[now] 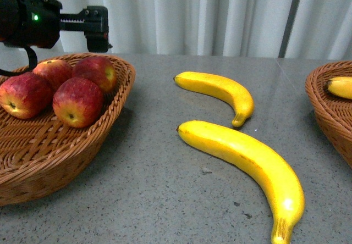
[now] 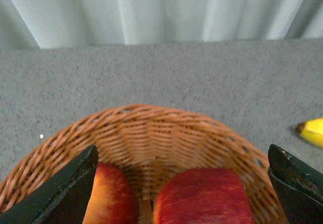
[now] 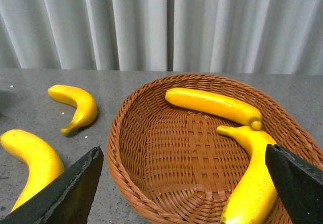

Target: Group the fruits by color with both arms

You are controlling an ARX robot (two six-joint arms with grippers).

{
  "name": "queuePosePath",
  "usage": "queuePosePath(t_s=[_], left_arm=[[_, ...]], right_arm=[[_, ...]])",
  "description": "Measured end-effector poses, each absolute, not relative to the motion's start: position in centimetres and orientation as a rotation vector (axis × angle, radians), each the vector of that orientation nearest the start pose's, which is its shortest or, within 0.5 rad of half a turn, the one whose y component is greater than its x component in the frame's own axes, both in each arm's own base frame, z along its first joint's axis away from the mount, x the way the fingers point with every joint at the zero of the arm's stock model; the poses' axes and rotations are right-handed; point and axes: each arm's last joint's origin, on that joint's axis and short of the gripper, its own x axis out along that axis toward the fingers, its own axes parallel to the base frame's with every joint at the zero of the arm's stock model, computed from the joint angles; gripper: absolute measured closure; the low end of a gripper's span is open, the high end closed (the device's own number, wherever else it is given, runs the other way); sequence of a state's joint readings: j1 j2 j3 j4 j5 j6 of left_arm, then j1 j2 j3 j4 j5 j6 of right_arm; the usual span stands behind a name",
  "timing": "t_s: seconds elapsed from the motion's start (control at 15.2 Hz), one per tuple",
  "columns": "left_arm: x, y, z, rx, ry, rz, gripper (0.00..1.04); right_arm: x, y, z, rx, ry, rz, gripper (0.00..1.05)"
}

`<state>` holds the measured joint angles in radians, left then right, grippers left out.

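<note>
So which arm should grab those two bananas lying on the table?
Probably the right. The right claw hangs open over the banana basket, with the short banana and long banana lying beside it. The left claw is over the apple basket, beyond them.

Grey, finely speckled table (image 1: 165, 200), matte, with a few small dark flecks toward the front. At the left, a brown woven left basket (image 1: 66, 167), wide and shallow, sitting flat on the surface. At the far right, a woven right basket (image 1: 330, 109), cut off by the frame edge in the front view. Between them, directly on the bare top and apart from each other and from both baskets: a shorter banana (image 1: 220, 89) farther back, curved, stem end toward the front; a longer banana (image 1: 250, 159) nearer, lying diagonally, stem at the front right, dark tip toward the left.
</note>
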<state>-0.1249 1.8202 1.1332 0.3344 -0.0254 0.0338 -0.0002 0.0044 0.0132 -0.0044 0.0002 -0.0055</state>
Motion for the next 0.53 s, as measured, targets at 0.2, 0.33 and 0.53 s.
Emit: queuePosePath(t_s=[0.2,0.33,0.53], left_arm=[[20.6,-3.0,25.1,0.017,-0.024,0.017,0.53],[19.0,-2.3,22.7,0.008,0.007,-0.002,0.78],[16.9,-1.3,20.8,0.003,-0.002,0.01,1.03]], right_arm=[[9.7,0.0,16.7,-0.006,-0.005,0.0,0.07],[9.7,0.0,16.7,-0.006,-0.004,0.0,0.07],[9.7,0.0,16.7,-0.006,-0.004,0.0,0.07]])
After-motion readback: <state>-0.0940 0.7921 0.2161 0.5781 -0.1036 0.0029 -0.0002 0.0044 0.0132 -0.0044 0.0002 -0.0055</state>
